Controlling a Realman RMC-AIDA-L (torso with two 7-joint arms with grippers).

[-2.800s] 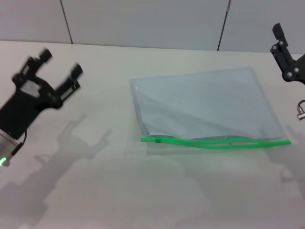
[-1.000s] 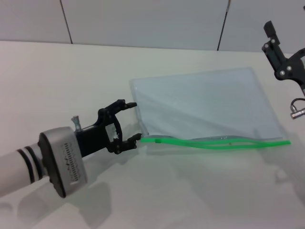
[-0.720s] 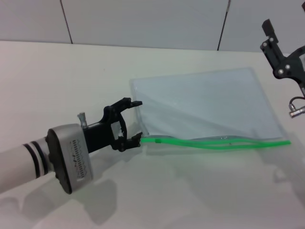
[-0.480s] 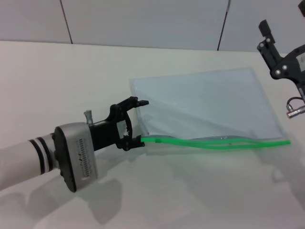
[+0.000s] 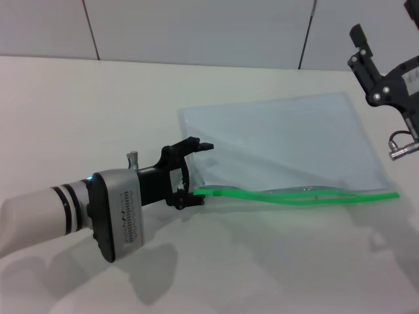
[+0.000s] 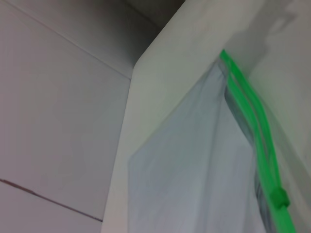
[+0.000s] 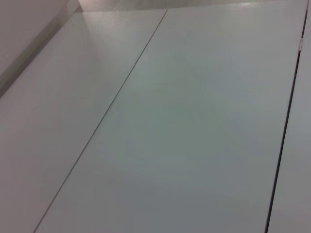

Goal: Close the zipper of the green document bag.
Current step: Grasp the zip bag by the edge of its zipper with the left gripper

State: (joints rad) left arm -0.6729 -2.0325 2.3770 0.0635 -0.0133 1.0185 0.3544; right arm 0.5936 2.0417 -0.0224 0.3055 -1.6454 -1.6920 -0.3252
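Observation:
The green document bag [image 5: 281, 140] lies flat on the white table, its pale translucent body toward the wall. Its zipper [image 5: 301, 195], a wavy bright green strip, runs along the near edge. My left gripper [image 5: 200, 171] stands open at the bag's left end, with the lower finger [image 5: 194, 200] right beside the strip's left tip and the upper finger [image 5: 200, 145] over the bag's corner. In the left wrist view the zipper [image 6: 252, 126] runs along the bag [image 6: 194, 184], and the small green slider tab [image 6: 278, 198] shows close by. My right gripper [image 5: 376, 72] hangs raised beyond the bag's far right corner.
The white table [image 5: 98, 111] stretches to the left and in front of the bag. A grey panelled wall [image 5: 196, 29] stands behind the table; the right wrist view shows only such panels [image 7: 170, 121].
My left arm has swung in from the far left and crept rightward until its open fingers reach the bag's left end. The right gripper has drifted slightly left and up.

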